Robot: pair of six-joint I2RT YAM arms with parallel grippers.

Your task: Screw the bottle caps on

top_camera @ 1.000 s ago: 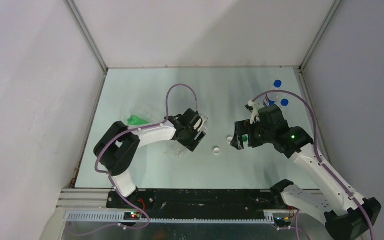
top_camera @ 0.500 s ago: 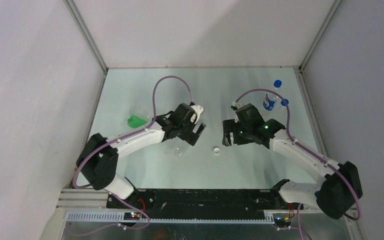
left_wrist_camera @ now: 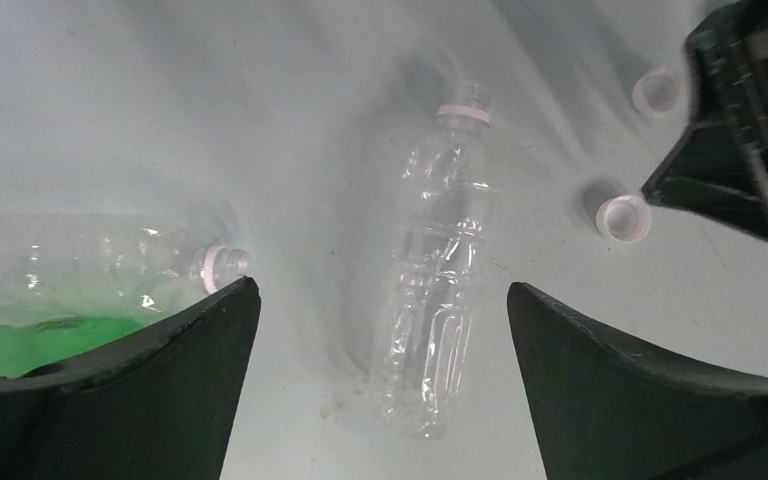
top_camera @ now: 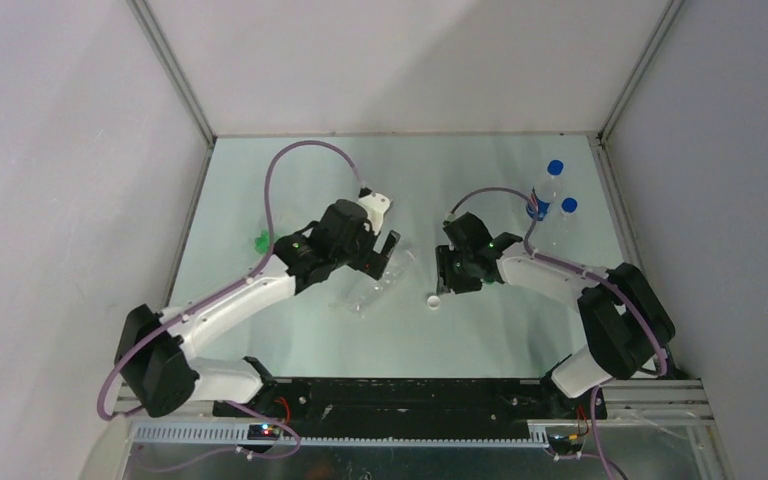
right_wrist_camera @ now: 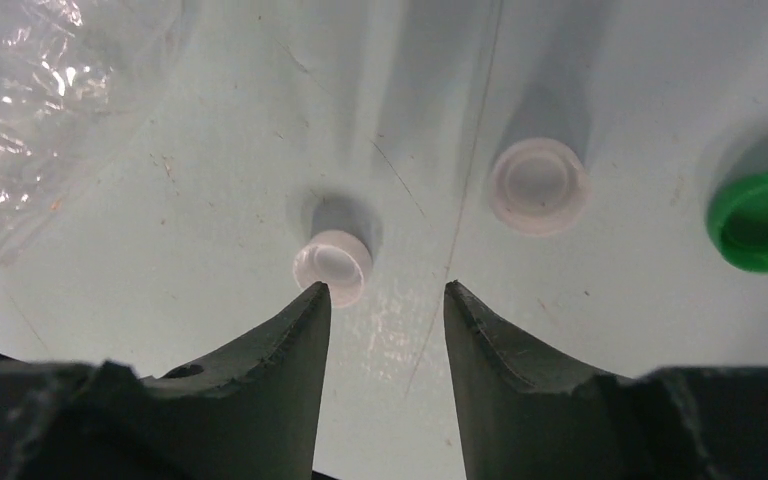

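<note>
A clear bottle (left_wrist_camera: 435,260) lies uncapped on the table, and my left gripper (left_wrist_camera: 382,288) hangs open and wide above its lower half, not touching it. A second clear bottle (left_wrist_camera: 90,270) and a green bottle (left_wrist_camera: 40,340) lie to its left. My right gripper (right_wrist_camera: 385,287) hovers low over the table, jaws partly open with nothing between them. A white cap (right_wrist_camera: 333,265) sits just past its left fingertip. Another white cap (right_wrist_camera: 540,185) and a green cap (right_wrist_camera: 760,220) lie further right. From above, the left gripper (top_camera: 385,255) and right gripper (top_camera: 445,280) face each other across one white cap (top_camera: 432,300).
Two upright bottles with blue caps stand at the back right, the Pepsi-labelled one (top_camera: 540,200) and a clear one (top_camera: 567,215). The green bottle (top_camera: 258,240) lies near the left wall. Grey walls close in the table (top_camera: 500,340) on three sides.
The left gripper has risen, and the right has moved lower toward the table's middle. The left jaws have spread wide over the lying bottle. The right jaws have narrowed while moving left to the white cap.
</note>
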